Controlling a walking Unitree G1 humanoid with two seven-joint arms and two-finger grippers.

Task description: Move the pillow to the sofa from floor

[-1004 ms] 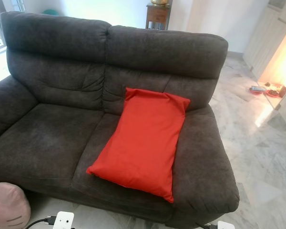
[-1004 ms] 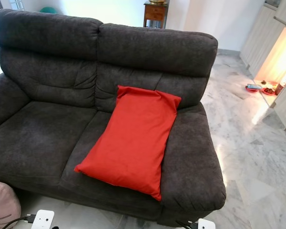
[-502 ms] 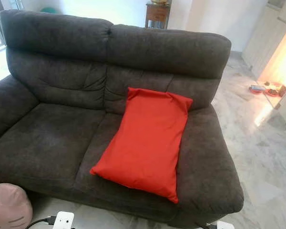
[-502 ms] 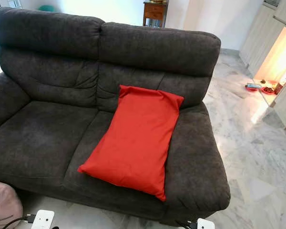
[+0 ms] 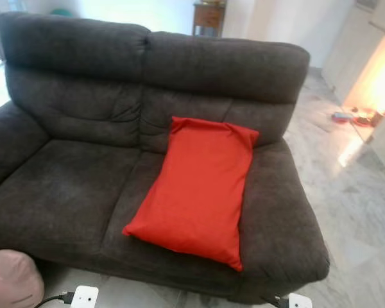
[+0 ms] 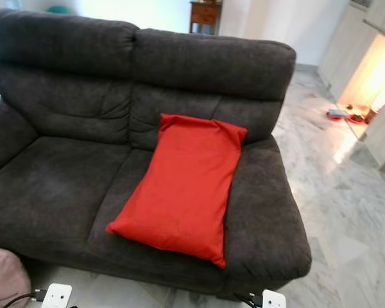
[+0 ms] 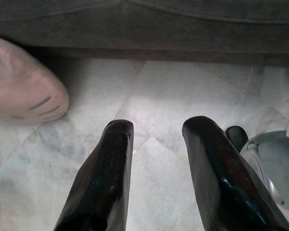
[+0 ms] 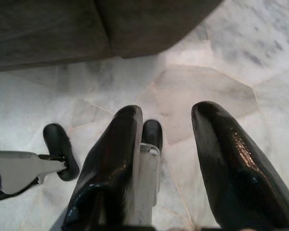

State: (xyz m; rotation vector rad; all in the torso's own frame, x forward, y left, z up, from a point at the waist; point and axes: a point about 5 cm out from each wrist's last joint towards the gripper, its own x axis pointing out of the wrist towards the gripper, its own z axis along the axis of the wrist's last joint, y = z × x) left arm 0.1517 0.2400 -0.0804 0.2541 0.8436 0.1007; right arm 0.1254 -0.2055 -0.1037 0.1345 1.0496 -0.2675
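Observation:
A red pillow lies on the right seat of the dark grey sofa, its top edge leaning against the backrest. Both arms hang low over the marble floor in front of the sofa. My left gripper is open above the floor with nothing between its fingers. My right gripper is open too, pointing down at the floor tiles near the sofa's base.
A pink cushion with a drawn face sits on the floor at the sofa's left front corner, also seen as the pink cushion by the left wrist. Marble floor stretches to the right. A small wooden table stands behind the sofa.
The view has shifted slightly as the camera moved; the pillow stays where it lay on the sofa.

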